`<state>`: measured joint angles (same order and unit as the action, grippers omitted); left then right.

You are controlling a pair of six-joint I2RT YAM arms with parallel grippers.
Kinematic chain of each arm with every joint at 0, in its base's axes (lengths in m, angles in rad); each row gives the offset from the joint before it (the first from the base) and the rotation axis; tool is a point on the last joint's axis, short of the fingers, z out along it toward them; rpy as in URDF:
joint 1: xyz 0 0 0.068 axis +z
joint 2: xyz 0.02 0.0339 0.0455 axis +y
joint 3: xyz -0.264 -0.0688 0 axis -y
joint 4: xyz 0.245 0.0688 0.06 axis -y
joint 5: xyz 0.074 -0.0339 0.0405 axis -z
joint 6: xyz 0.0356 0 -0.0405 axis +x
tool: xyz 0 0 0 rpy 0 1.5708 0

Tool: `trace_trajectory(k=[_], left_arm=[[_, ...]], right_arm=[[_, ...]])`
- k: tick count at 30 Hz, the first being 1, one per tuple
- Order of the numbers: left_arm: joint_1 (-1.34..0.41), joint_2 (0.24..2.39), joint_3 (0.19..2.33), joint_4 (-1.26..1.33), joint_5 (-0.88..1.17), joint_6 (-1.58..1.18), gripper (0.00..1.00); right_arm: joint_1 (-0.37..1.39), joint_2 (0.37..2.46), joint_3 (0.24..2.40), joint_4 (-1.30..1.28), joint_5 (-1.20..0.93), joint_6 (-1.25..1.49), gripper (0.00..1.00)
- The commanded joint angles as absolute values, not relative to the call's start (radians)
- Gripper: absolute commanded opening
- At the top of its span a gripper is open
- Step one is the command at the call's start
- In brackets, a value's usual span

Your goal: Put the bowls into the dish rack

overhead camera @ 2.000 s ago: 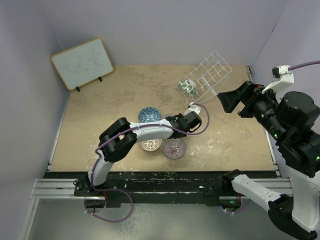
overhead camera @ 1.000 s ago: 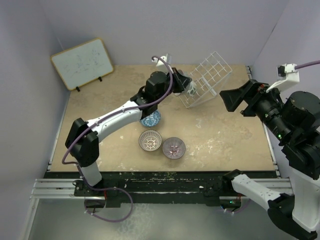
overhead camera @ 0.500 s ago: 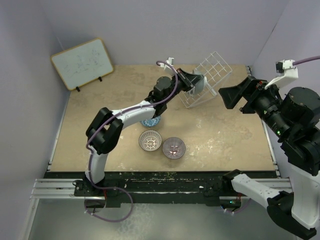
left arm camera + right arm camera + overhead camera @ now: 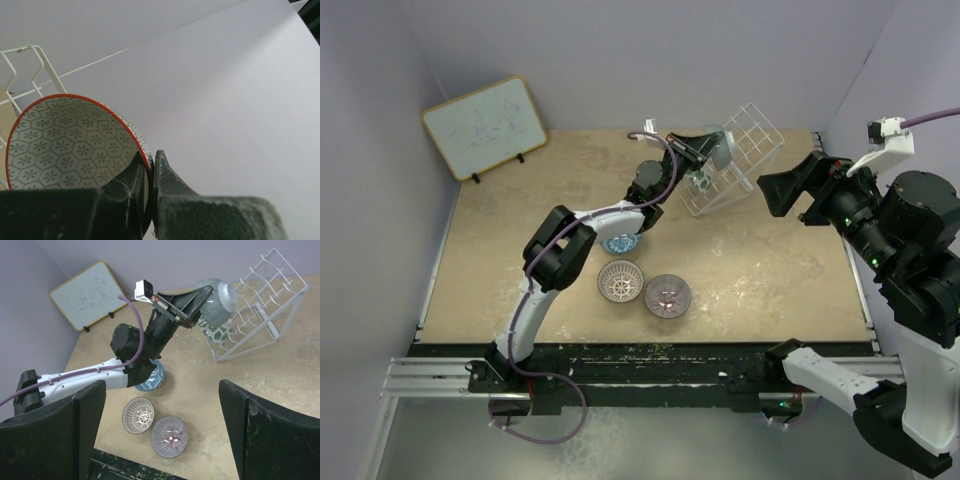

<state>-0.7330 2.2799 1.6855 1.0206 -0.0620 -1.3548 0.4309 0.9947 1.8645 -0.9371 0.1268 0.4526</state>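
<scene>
Bowl two nearly racked
Left gripper (image 4: 199, 296) pinches grey-white patterned bowl (image 4: 218, 301) at white wire rack (image 4: 272, 292); green-white bowl (image 4: 216, 334) inside, three more bowls (image 4: 620, 281) wait; right gripper (image 4: 775, 197) open.

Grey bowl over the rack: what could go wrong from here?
1. The left gripper pinches the grey bowl only at its rim, tilted in the air. It might slip or swing on release.
2. The green-and-white bowl already sits in the dish rack, close beside it. Lowering there could knock the two together.
</scene>
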Motion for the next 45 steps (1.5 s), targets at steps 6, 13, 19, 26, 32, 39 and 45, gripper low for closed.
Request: trace_trajectory(k=[6,13,19,26,32,39,45], left_arm=[[-0.728,2.393,1.772,1.340,-0.180,-1.505,0.00],[-0.729,2.426,1.793,1.367,-0.199,-1.519,0.00],[-0.728,2.465,1.810,1.381,-0.213,-1.554,0.00],[-0.724,2.471,1.810,1.375,-0.224,-1.559,0.00],[-0.719,2.488,1.810,1.376,-0.233,-1.574,0.00],[-0.716,2.497,1.817,1.354,-0.244,-1.575,0.00],[-0.712,2.518,1.842,1.347,-0.245,-1.577,0.00]], right_arm=[[0.427,1.012,1.914,-0.948,0.155,0.408,0.96],[0.427,1.002,1.887,-0.944,0.157,0.404,0.96],[0.426,1.001,1.884,-0.947,0.160,0.400,0.97],[0.427,1.006,1.884,-0.947,0.160,0.397,0.97],[0.426,1.006,1.879,-0.945,0.156,0.397,0.97],[0.426,1.009,1.878,-0.942,0.155,0.395,0.97],[0.427,1.010,1.874,-0.941,0.158,0.391,0.97]])
